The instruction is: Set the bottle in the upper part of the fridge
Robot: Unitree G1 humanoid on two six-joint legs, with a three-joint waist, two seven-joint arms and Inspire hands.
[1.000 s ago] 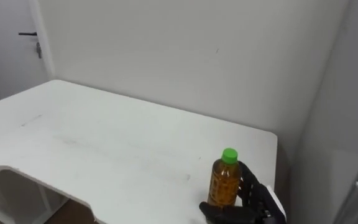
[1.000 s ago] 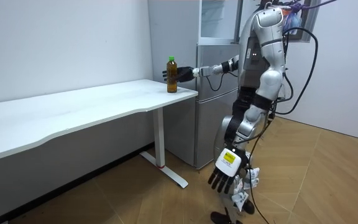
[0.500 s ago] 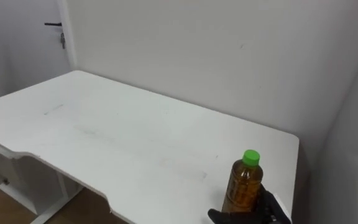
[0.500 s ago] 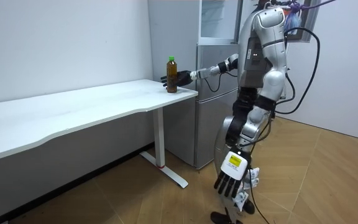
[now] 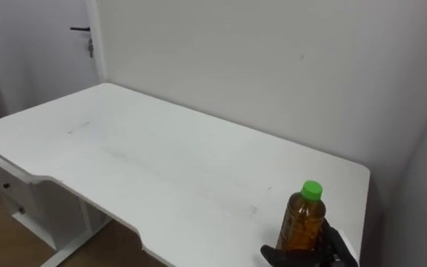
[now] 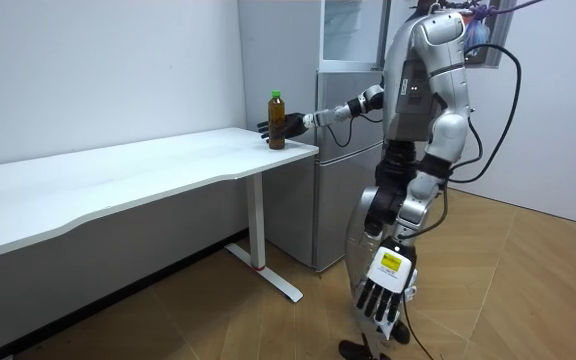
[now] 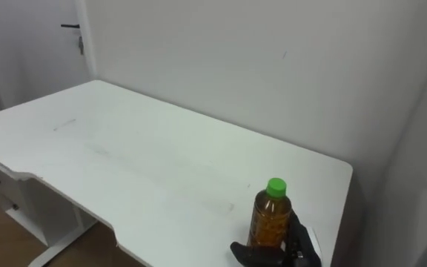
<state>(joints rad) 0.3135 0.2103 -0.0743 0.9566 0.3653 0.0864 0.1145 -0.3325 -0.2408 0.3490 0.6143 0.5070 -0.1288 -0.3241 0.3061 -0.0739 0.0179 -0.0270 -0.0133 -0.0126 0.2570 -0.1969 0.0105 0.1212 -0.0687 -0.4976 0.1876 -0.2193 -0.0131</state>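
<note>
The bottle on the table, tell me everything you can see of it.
The bottle is clear plastic, filled with amber-brown liquid, closed by a green cap. It stands upright at the white table's corner nearest the fridge. The right hand's dark fingers are open beside its lower part.

Count:
- 1 bottle (image 5: pixel 301 222), with 1 green cap (image 5: pixel 312 190) on it
- 1 white table (image 5: pixel 161 163)
- 1 drawer unit (image 5: pixel 28 211) under the table
- 1 door (image 5: pixel 43 59) with 1 handle (image 5: pixel 80 30)
- 1 fridge (image 6: pixel 333 200), seen in the room view
- 2 hands: right hand (image 5: pixel 339 249) and left hand (image 6: pixel 381 298)
</note>
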